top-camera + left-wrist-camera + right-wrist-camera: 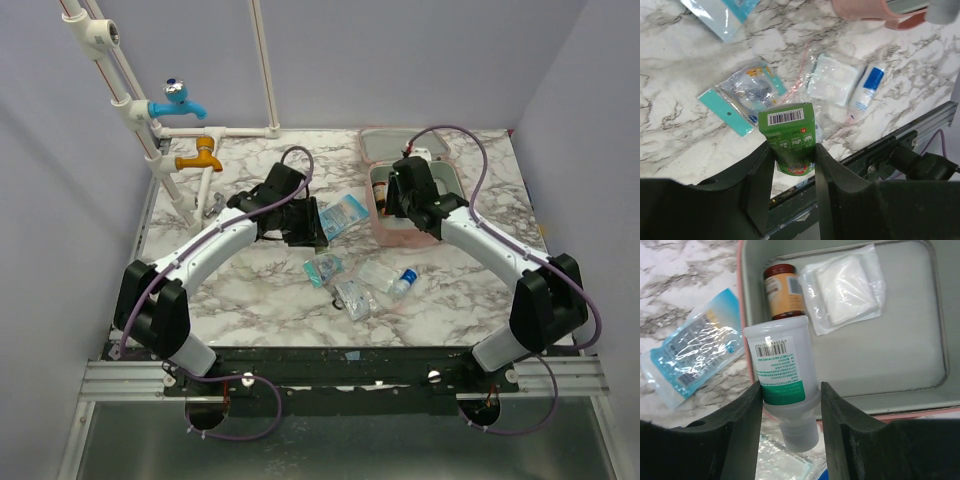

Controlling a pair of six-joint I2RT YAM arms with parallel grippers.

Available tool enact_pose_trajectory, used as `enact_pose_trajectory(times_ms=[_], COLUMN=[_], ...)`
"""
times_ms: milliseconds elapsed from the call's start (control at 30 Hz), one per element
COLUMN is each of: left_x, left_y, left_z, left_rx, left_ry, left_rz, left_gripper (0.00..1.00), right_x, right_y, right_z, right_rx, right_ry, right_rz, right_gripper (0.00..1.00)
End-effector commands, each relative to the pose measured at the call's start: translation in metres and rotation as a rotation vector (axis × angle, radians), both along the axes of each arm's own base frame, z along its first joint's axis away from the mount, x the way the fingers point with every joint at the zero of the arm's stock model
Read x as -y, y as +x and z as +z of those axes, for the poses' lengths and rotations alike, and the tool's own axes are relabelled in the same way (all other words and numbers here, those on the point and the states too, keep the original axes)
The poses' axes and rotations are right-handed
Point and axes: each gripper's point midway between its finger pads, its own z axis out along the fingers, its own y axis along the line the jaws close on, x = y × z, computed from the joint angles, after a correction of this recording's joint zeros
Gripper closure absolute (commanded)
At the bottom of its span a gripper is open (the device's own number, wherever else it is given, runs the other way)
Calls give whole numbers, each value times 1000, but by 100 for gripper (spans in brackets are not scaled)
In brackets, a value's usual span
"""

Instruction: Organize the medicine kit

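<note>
The left gripper pinches a green box above loose packets left on the marble table, while the right gripper clamps a white bottle over the open medicine kit at far right, already holding a brown bottle and gauze pack.

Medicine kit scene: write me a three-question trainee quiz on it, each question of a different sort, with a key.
1. True or false: the left claw is shut on a green sachet.
2. What does the right claw hold over the table's edge of the case? A) a white bottle with a green label; B) a pair of scissors; C) a roll of tape.
3. Fill in: inside the medicine kit lie a gauze packet and a ____ bottle.

Key: 1 false; 2 A; 3 brown.
</note>
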Motion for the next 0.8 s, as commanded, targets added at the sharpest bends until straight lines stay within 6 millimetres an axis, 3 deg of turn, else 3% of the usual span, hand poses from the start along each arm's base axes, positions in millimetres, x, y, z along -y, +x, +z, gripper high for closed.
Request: enact_pose_trajectory(times_ms=[0,267,567,767], left_x=[17,65,109,131], left_y=[4,22,35,44], left_z=[41,82,96,98], left_rx=[60,103,89,82], left_ry=[-30,-103,-166,-185], left_rz=[-62,-128,-184,-204], left_gripper=[76,76,76,76], right_x=[32,77,118,133], right_y=[26,54,87,106], right_z=[9,-15,-43,-55], right_rx=[41,-4,-51,-69], right_ry=[4,-62,-216,-338], right_rz=[-105,-212,-271,-264], right_gripper=[99,99,99,99])
